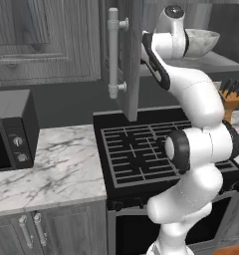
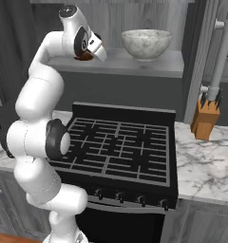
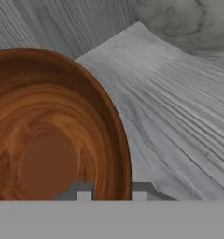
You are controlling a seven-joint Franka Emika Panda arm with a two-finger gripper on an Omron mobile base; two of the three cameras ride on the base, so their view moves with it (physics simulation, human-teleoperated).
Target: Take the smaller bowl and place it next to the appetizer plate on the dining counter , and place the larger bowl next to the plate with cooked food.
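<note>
On the cabinet shelf point(image 2: 173, 66), gripper point(image 3: 111, 191) clamping the small bowl's point(image 3: 48, 135) right rim, large bowl point(image 2: 146, 44) well apart, right.

Arm point(image 1: 198, 99): glossy white rounded shell segs, bulbous, smooth. Black rings at the joints, w/ white round caps on elbow point(image 1: 177, 149) & on lower joint in right base view. Top seg ends in a white dome w/ small dark-grey disc on it. Black band runs along the wrist link. Hand housing white, wedge-shaped. Finger tips point(image 3: 84, 192): small, square, light grey.
</note>
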